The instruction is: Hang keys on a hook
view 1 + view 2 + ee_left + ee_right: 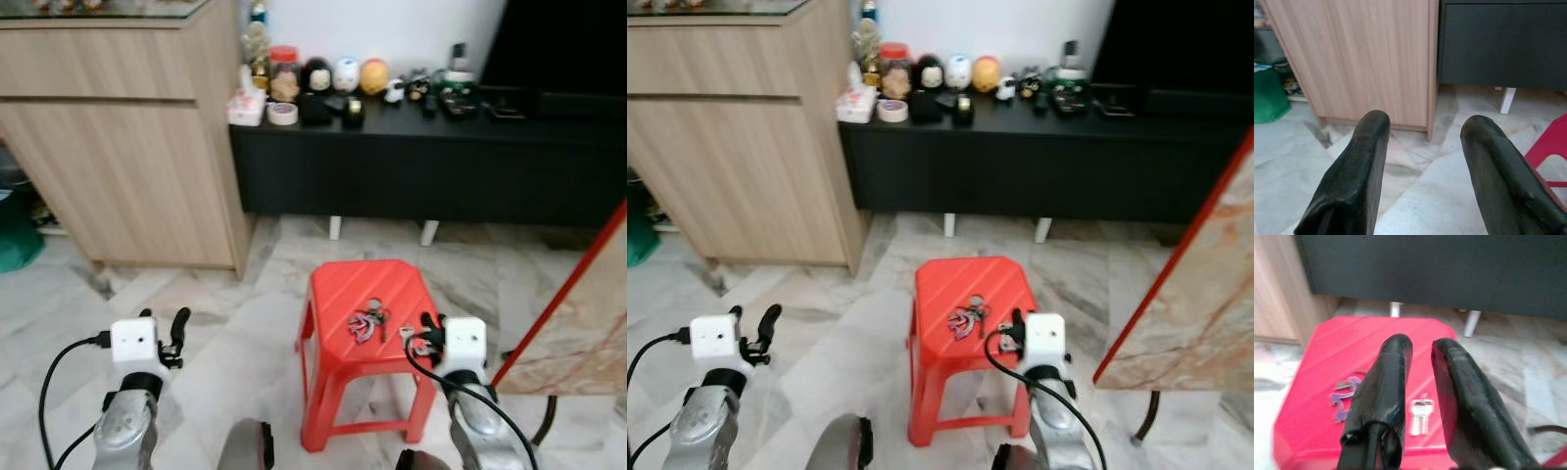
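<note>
A bunch of keys [367,321] with a purple tag lies on top of a red plastic stool [343,294] on the marble floor in front of me. My right gripper [423,333] hovers low over the stool's right edge, just right of the keys. In the right wrist view its fingers [1393,377] stand a narrow gap apart with nothing between them; a silver key [1420,410] and the purple tag [1344,399] lie on the stool below them. My left gripper [176,328] is open over the floor, left of the stool, its fingers [1364,161] wide apart.
A tall wooden cabinet [127,147] stands at the left. A black low console [421,166] with figurines and a tape roll [282,114] runs along the back wall. A red-edged marble panel [578,313] leans close on the right. A green bag [15,235] sits far left.
</note>
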